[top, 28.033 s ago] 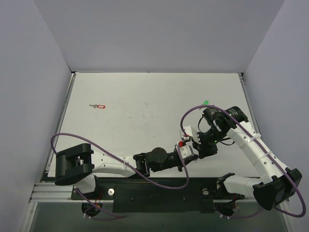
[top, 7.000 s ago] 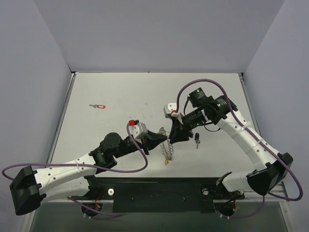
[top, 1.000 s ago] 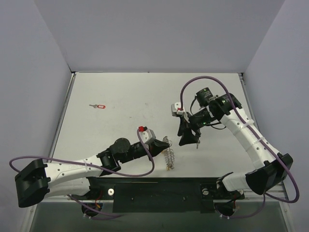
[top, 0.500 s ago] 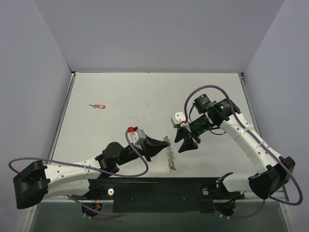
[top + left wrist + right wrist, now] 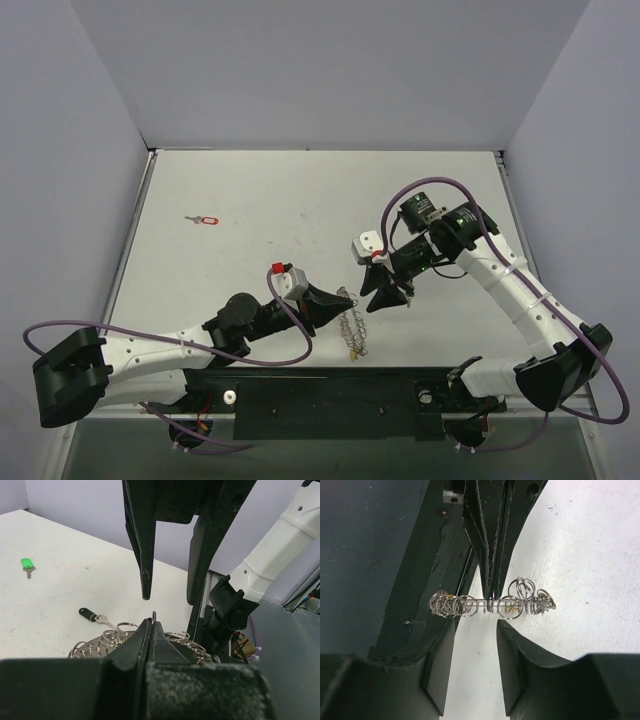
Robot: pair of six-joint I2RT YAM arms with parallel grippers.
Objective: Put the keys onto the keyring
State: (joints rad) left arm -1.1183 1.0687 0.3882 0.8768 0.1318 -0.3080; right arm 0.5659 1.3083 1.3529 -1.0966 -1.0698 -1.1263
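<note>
At front-centre of table (image 5: 250,190), keyring (image 5: 350,322): bunch of small silver rings on one wire loop; pinched at top, hung toward near edge; contact with tabletop not clear.
Keyring from right wrist view: edge-on, a straight row of rings across the frame.
Left gripper (image 5: 338,302): clamped tight on keyring wire, both tips met on it; pointed right toward other arm.
Right gripper (image 5: 385,296): jaws apart, nothing between them, nothing held; tips stood just beside keyring top, one to either side of left gripper's tip in left wrist view.
Dark-headed key (image 5: 90,614): lay flat and loose on table, just beyond keyring.
Green-headed key (image 5: 26,563): lay flat on table, well apart from keyring.
Red-headed key (image 5: 205,219): lay alone at far left of table, well apart from both grippers.
Purple cable (image 5: 440,183): looped above right arm; a second one trailed along left arm.
</note>
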